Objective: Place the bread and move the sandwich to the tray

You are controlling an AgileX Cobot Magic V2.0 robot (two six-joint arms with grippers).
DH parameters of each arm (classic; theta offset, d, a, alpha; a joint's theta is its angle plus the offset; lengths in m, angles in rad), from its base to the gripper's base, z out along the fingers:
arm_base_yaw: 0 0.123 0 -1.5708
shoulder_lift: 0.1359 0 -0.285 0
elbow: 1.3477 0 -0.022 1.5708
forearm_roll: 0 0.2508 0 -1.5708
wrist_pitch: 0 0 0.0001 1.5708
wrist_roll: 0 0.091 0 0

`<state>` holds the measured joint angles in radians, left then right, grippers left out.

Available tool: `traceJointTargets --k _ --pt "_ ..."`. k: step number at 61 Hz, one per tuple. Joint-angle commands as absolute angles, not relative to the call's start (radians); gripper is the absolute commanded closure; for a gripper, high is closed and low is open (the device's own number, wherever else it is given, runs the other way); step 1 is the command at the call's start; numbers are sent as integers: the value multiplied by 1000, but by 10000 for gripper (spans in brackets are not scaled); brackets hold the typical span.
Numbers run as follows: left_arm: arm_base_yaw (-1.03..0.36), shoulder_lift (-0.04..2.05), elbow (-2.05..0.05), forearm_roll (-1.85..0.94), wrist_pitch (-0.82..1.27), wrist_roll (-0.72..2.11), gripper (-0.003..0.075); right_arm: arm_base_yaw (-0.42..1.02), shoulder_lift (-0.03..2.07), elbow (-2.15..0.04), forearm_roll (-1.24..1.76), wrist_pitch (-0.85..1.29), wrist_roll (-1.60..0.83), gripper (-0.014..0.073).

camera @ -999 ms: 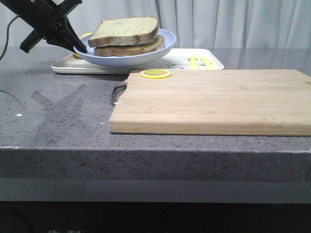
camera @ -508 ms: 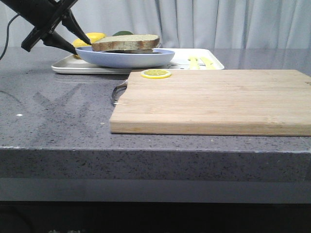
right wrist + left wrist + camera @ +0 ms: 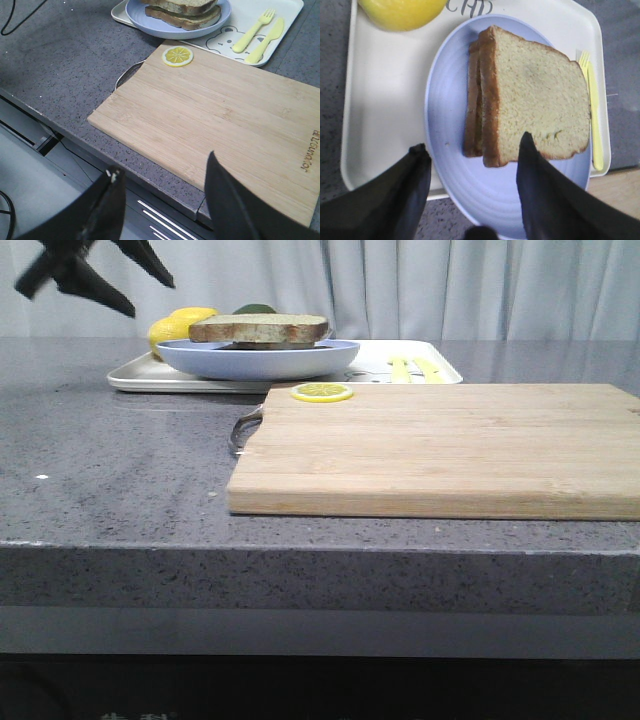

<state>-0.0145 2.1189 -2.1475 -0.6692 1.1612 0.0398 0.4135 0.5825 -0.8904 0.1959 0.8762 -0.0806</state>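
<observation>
The sandwich (image 3: 258, 330) lies on a pale blue plate (image 3: 258, 360) that rests on the white tray (image 3: 135, 378) at the back left. Its top is the thick bread slice (image 3: 540, 107) with a pale greenish face and brown crust, over a darker slice. No egg shows. My left gripper (image 3: 152, 300) is open and empty, above and left of the plate. In the left wrist view it (image 3: 473, 142) hangs over the plate (image 3: 455, 170) and the tray (image 3: 385, 100). My right gripper (image 3: 165, 165) is open and empty over the table's front edge.
A wooden cutting board (image 3: 440, 445) fills the middle and right of the table, with a lemon slice (image 3: 321, 392) at its far left corner. A yellow fruit (image 3: 180, 322) and a yellow fork (image 3: 252, 32) and knife (image 3: 265, 40) lie on the tray.
The plate with the sandwich went from tilted and lifted in my left gripper to flat on the tray. The left gripper let go and rose up and to the left.
</observation>
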Motion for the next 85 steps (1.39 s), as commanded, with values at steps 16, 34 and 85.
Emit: traceJointTargets --k 16,34,85 --pt "-57 1770 -2086 -396 1133 60 332 409 583 -910 195 810 -83 200" --pt "-155 1421 -1656 -348 887 151 332 409 583 -910 195 810 -83 200" --pt "-223 476 -658 -339 522 250 332 409 583 -910 195 810 -83 200"
